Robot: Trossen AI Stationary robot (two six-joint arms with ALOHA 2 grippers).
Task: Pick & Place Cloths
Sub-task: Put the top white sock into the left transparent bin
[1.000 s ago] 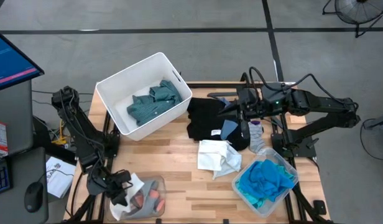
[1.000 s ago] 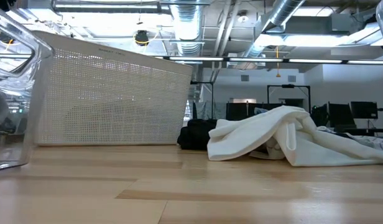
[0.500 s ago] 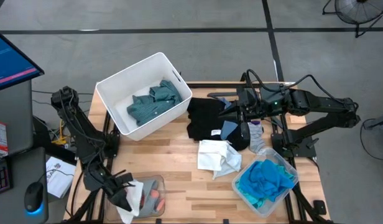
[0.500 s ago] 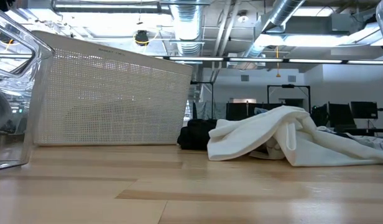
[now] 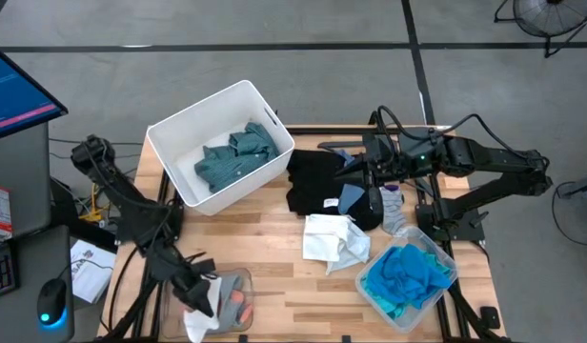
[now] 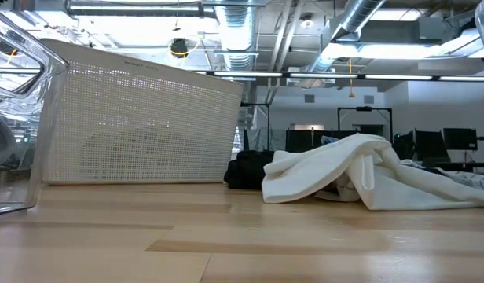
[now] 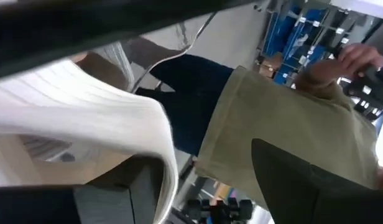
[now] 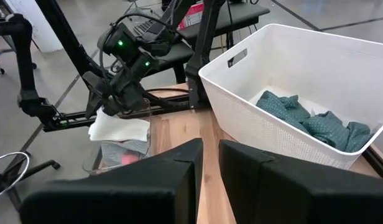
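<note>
White rag [image 5: 200,314]: ribbed cloth at the left gripper [image 5: 200,297], over the near-left clear tub [image 5: 238,307]; fingers apart around it, can't tell if they touch it.
Left wrist view: rag [image 7: 86,106] fills the frame's near side; a person in a khaki top [image 7: 285,149] shows in the room beyond.
Grey/orange cloth [image 5: 232,300]: lying in the clear tub, beside the rag.
Teal-green cloth [image 5: 234,155]: crumpled inside the white bin [image 5: 170,129], far-left of the table [image 5: 265,257].
Black cloth [image 5: 317,181]: spread far-centre, just right of the bin, under the right arm.
White cloth [image 5: 333,240]: heaped mid-table, between black cloth and the near-right tub; low view shows it [image 6: 360,173] draped in a mound.
Turquoise cloth [image 5: 408,274]: piled in the near-right clear tub [image 5: 370,286].
Grey cloth [image 5: 394,211]: small piece at right edge, near right arm base.
Right gripper [image 5: 343,171]: waiting above black cloth, fingers [image 8: 173,180] pressed nearly together, nothing between them.
</note>
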